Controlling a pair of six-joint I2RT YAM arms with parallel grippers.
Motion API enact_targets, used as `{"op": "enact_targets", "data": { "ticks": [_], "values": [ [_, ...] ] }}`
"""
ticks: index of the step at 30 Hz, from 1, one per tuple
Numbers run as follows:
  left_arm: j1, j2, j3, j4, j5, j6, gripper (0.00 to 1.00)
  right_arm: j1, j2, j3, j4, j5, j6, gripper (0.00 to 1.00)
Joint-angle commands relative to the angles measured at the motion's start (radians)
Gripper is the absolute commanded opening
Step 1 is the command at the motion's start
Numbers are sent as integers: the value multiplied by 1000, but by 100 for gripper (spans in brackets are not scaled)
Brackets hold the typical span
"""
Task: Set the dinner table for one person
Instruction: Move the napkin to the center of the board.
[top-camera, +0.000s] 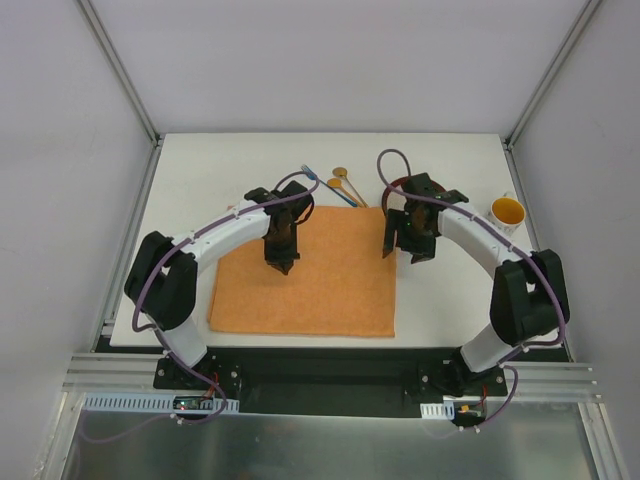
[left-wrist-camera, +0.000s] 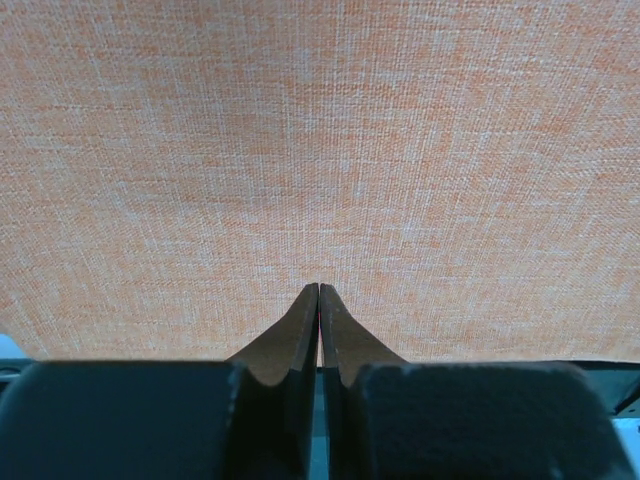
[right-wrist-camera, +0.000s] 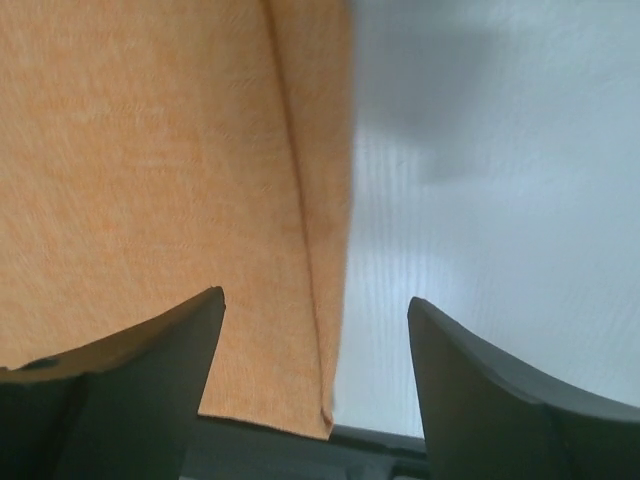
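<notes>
Dinner table (top-camera: 200, 180): arms arch inward; left tool (top-camera: 282, 262), right tool (top-camera: 403, 254) over placemat (top-camera: 320, 290).

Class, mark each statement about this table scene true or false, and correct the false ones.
1. The left gripper is shut above the orange placemat. True.
2. The right gripper holds the yellow cup. False: it is open and empty at the placemat's right edge; the cup stands apart.
3. The utensils lie on the placemat. False: they lie on the dinner table, beyond the placemat's far edge.
4. The cup stands on the dinner table, right of the placemat. True.
</notes>
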Motion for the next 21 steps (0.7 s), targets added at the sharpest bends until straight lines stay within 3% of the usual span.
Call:
{"op": "enact_targets", "data": {
  "ticks": [1, 5, 8, 9, 12, 13, 18, 20, 21],
  "values": [
    [-9, -55, -11, -28, -35, -11, 4, -107, 53, 80, -2, -4, -69, 78],
    [-9, -46, 6, -34, -36, -2, 19, -170, 130, 153, -10, -19, -101, 78],
    [-9, -56, 9, -42, -47, 1, 42, -205, 164, 191, -5, -35, -98, 78],
    [-9, -62, 9, -44, -55, 3, 58, -219, 168, 196, -2, -39, -94, 78],
    [-8, -67, 6, -54, -75, -3, 77, -247, 190, 200, 18, -71, -77, 78],
    [-8, -69, 6, -59, -93, -6, 98, -255, 193, 197, 27, -78, -72, 77],
    [9, -63, 17, -93, -148, -11, 99, -270, 195, 214, 39, -70, -72, 75],
    [15, -58, 23, -94, -144, -5, 99, -270, 195, 236, 36, -49, -82, 68],
    [17, -55, 26, -94, -142, 1, 99, -271, 205, 261, 32, -45, -91, 60]
  ]
}}
